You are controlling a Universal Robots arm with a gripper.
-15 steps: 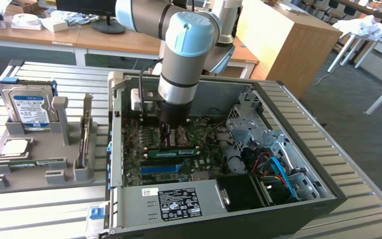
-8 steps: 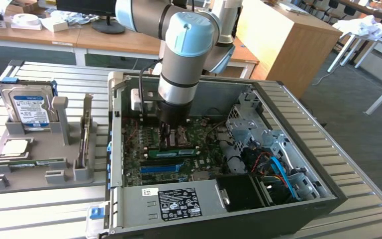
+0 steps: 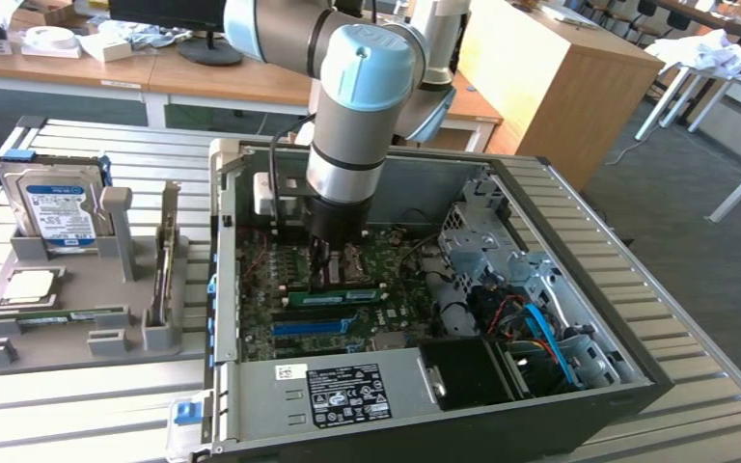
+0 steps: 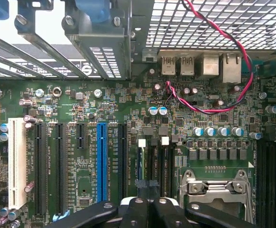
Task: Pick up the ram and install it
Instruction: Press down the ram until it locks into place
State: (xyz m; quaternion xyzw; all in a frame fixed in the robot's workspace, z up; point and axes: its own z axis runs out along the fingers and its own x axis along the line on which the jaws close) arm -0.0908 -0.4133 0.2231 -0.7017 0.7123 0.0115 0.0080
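The tool (image 4: 150, 209) is squeezed shut with nothing in it, low inside the computer case (image 3: 577, 251) over the green board (image 4: 128, 118), while the ram (image 3: 55, 316) stands in its slot on that board, just under the tool in the exterior view, its long side running left to right.

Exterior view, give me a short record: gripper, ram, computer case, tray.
gripper: shut, low inside the case, over the motherboard
ram: green stick just under the gripper; it is not gripped
computer case: open, lying on its side
tray: hard drive upright, processor chip flat
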